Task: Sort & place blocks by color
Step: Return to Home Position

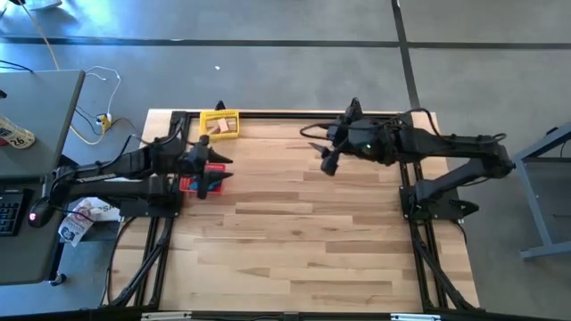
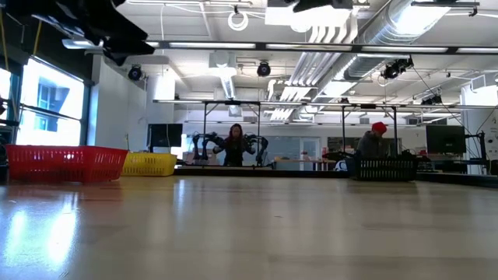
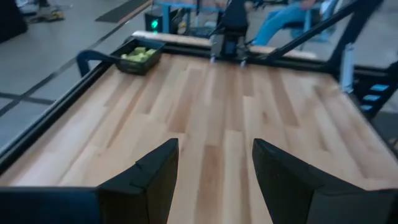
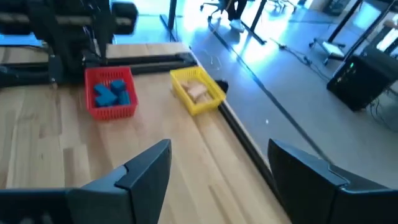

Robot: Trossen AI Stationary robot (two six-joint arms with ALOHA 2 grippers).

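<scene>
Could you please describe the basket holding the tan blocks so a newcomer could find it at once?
On the wooden table, look to the top-left corner in the high view, by the black frame. The yellow basket sits there holding tan blocks; the red basket next to it holds blue blocks.

Readable text: "26" in the high view.
Flat tag on the side desk: dark digits reading "26".
Crumpled packet between the side desk and the table: red and blue printing, illegible.
</scene>
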